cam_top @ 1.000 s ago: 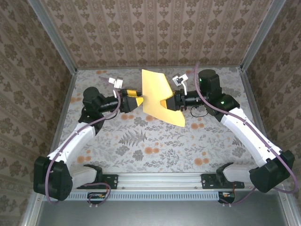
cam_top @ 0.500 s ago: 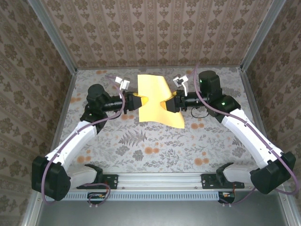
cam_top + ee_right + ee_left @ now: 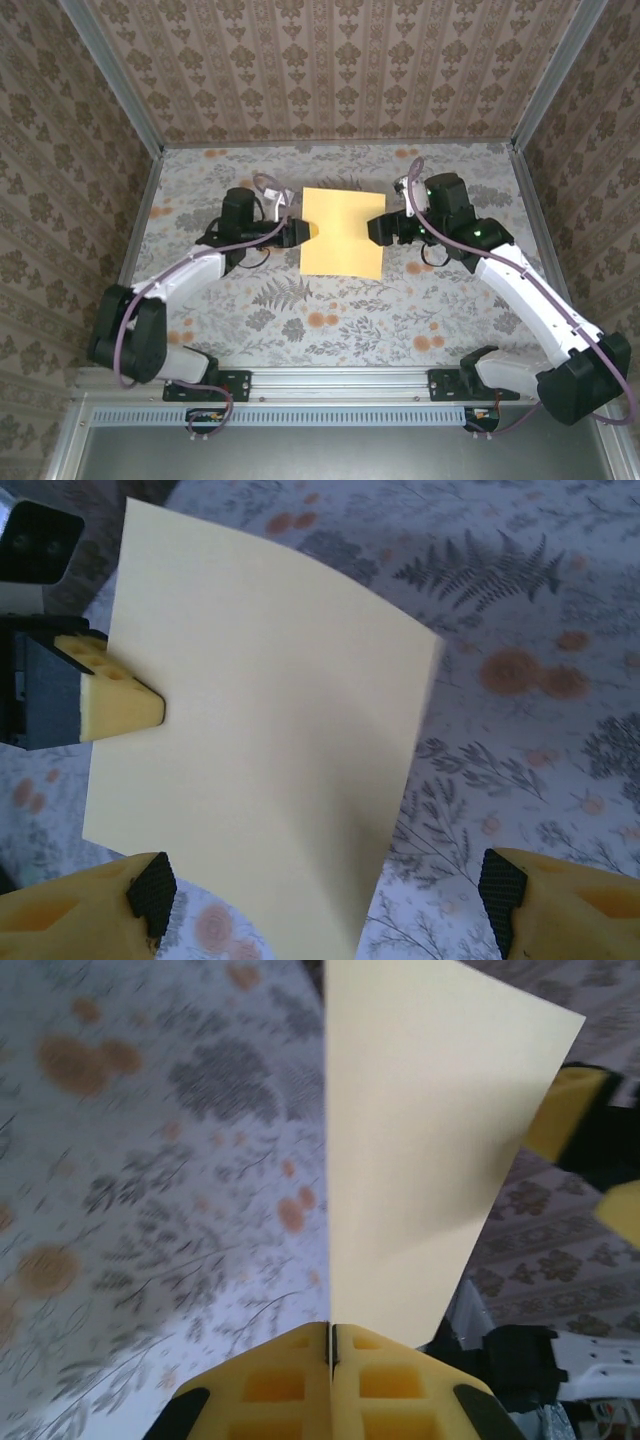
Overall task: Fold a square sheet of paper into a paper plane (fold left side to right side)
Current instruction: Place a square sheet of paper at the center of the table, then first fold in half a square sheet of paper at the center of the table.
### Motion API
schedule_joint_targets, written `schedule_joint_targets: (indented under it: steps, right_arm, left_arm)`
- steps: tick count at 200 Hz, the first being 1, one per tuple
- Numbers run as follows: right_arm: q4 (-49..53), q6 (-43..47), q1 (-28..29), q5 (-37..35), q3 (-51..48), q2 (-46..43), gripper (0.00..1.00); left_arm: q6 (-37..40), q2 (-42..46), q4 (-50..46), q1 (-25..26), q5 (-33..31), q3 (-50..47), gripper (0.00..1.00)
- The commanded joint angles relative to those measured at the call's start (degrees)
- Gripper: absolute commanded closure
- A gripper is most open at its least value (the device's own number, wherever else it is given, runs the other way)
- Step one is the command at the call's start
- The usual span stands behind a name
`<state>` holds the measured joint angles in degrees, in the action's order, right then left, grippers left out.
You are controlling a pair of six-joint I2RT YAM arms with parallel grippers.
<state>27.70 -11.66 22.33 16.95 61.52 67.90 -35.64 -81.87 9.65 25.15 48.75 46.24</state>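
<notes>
Toward the far middle of the flowered cloth [image 3: 330, 300]: the square sheet of paper [image 3: 342, 245], plain yellow, no crease to be seen. Pinched at the middle of its left edge by the left gripper [image 3: 305, 232], reaching in from the left.

From the left wrist: left gripper [image 3: 331, 1338] closed tight, yellow fingers [image 3: 275, 1385] pressed flat together, edge of the square sheet of paper [image 3: 420, 1160] caught in the seam between them. Beyond the sheet's far side, the right gripper [image 3: 595, 1160], with one yellow fingertip above and one below.

At the right edge of the sheet, seen from above: right gripper [image 3: 378, 230], close to the paper and level with the left one.

From the right wrist: right gripper [image 3: 320, 905] spread wide, fingers [image 3: 570, 900] standing well apart at the lower corners of the view. Square sheet of paper [image 3: 270, 750] reaching in between them, gently bowed, apparently touching neither pad, though hard to tell at the left one. On the opposite edge, one yellow finger [image 3: 110, 702] of the left gripper lying against the sheet.

Lifted off the cloth by the look of both wrist views. Hard to say from above whether any corner rests on it.
</notes>
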Motion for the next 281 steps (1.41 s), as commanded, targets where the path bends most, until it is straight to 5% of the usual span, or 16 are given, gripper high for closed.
schedule_joint_targets:
  steps: [1, 52, 120, 170, 235, 281]
  right_arm:
    - [1.97, -2.16, -0.18, -2.99, -1.85, 2.21, 0.19]
    - [-5.86, -11.10, 0.83, 2.96, -6.33, 10.65, 0.46]
    - [-10.03, -18.21, 3.41, 2.13, -4.97, 28.49, 0.84]
    - [-8.07, -18.44, 3.77, 0.10, -3.95, 35.34, 0.88]
    - [-6.52, -16.84, 4.30, -1.92, -5.14, 36.91, 0.88]
    - [-10.82, -17.60, 4.12, -0.10, -7.53, 32.99, 0.88]
  left_arm:
    - [-2.49, -4.71, -2.48, 0.68, -2.47, -1.18, 0.98]
    - [-3.64, -17.21, -7.02, 0.65, -5.18, 0.06, 1.00]
    - [-2.83, -17.58, -11.03, 0.61, -7.43, 1.26, 0.98]
    - [-3.16, -15.48, -11.28, 0.67, -6.68, 1.55, 0.86]
    - [-5.22, -14.53, -9.70, 4.99, -3.95, 6.05, 0.53]
    - [-6.47, -19.68, -7.49, 8.22, -3.60, 9.15, 0.49]
